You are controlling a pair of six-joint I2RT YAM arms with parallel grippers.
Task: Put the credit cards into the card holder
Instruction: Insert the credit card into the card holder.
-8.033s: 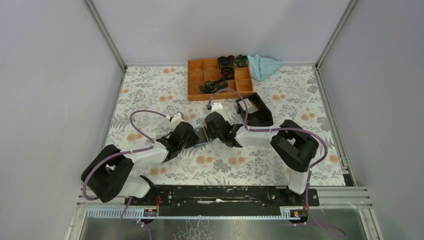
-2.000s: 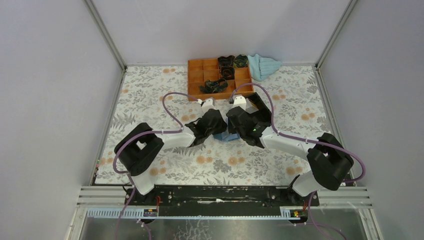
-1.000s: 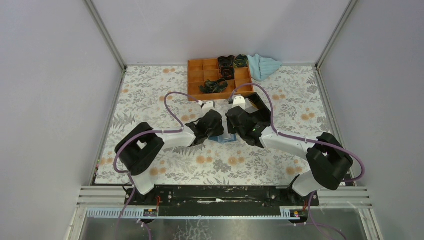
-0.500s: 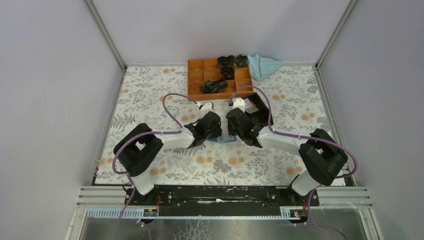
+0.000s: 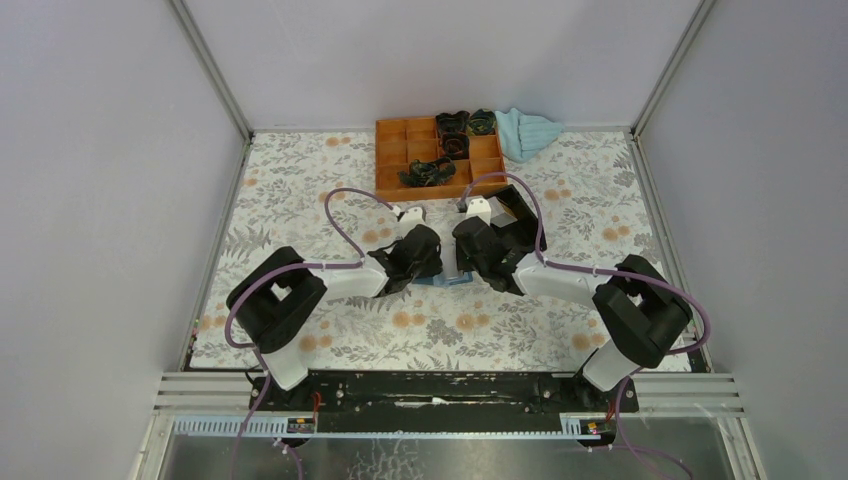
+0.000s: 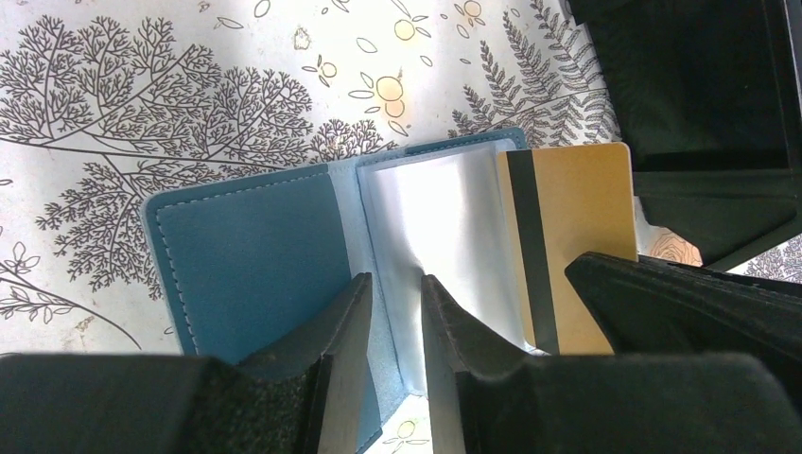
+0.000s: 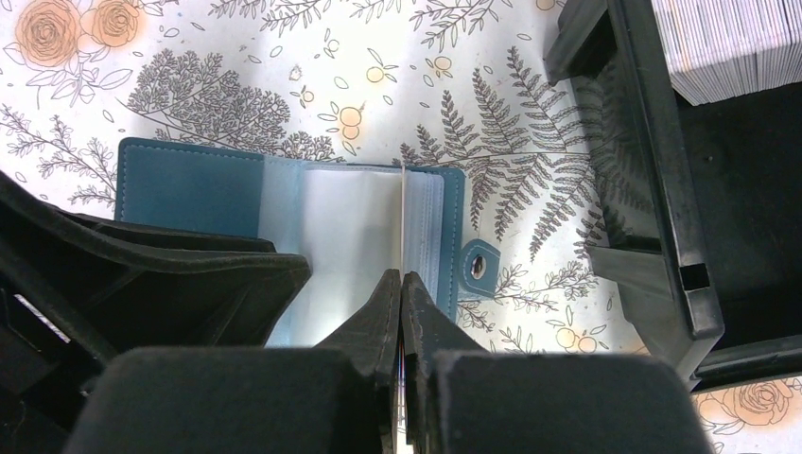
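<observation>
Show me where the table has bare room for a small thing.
Free: the back left corner, between the wall and the orange tray; the near strip between the card holder and the arm bases. Crowded: the middle, where the left pincer and right pincer with its credit card meet beside the black box.
</observation>
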